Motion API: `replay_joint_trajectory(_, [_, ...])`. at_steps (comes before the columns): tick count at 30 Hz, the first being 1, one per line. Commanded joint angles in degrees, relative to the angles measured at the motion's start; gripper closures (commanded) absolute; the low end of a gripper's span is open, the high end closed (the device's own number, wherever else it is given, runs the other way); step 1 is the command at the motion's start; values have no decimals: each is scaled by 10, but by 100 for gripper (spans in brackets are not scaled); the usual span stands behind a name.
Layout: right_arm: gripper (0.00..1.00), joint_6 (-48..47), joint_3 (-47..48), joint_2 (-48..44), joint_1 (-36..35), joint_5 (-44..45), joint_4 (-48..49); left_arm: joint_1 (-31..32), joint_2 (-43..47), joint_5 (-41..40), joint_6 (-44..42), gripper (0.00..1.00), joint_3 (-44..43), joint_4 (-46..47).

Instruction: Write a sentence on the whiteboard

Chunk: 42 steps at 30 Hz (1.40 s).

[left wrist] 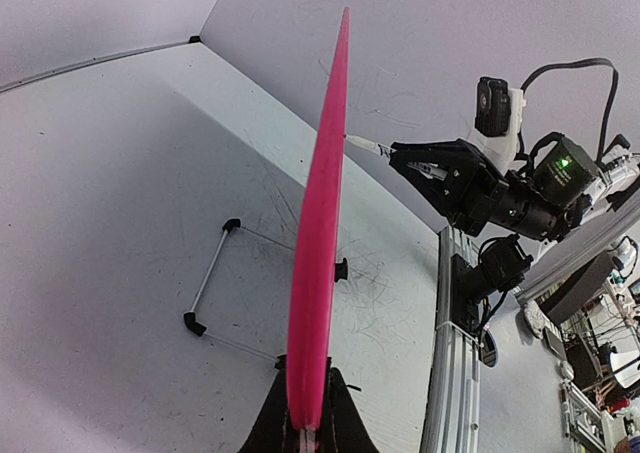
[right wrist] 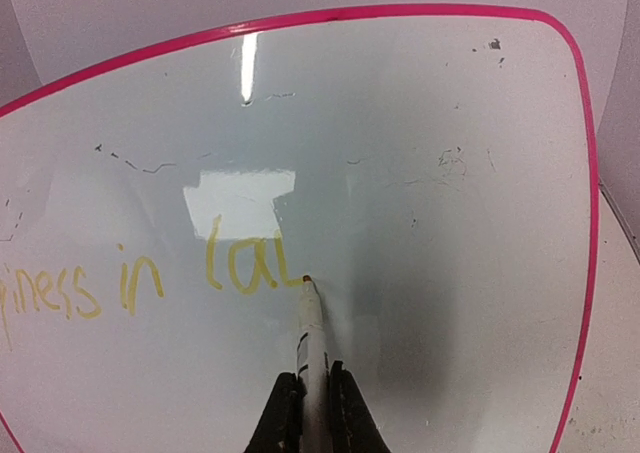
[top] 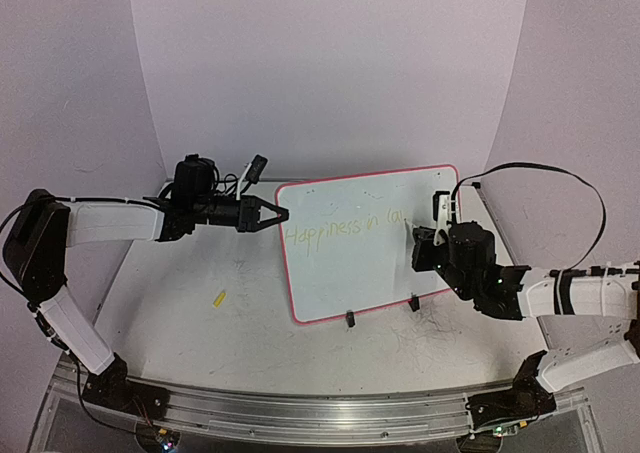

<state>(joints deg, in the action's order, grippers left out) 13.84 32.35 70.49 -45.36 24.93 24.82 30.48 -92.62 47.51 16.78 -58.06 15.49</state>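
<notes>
I'm partway through writing: my right gripper [right wrist: 315, 413] pinches the marker [right wrist: 312, 338], tip touching the whiteboard [top: 380, 278] after "in lal"; my left gripper [top: 275, 214] clamps its left edge. Next, I'd carry the sentence [right wrist: 150, 283] rightward.

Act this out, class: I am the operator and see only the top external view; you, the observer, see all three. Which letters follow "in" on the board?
Observer: In the right wrist view, the sentence has three yellow letters after "in", roughly "lal".
Operator: Is the pen touching the surface?
Observer: It appears so. The marker, clamped in the right fingers, has its tip on the whiteboard at the end of the last stroke.
Operator: Does the left arm really grip the board?
Observer: Yes. In the left wrist view, the left fingers are shut on its pink rim, which is seen edge-on.
</notes>
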Motion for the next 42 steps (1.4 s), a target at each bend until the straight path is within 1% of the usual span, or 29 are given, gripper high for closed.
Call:
replay_joint_trajectory(1, [100,-14,37,16,3,24,22,5,15,-17,-21,100,-14,-29])
replay_joint_trajectory(12, [100,-18,43,29,7,17,31,5,16,-17,-22,100,-14,-30])
replay_joint_trajectory(25, [100,17,4,-5,7,-8,-17,5,11,-17,-22,100,-16,-30])
replay_joint_trajectory(42, [100,17,-4,1,7,4,-19,5,12,-18,-23,100,-15,-31])
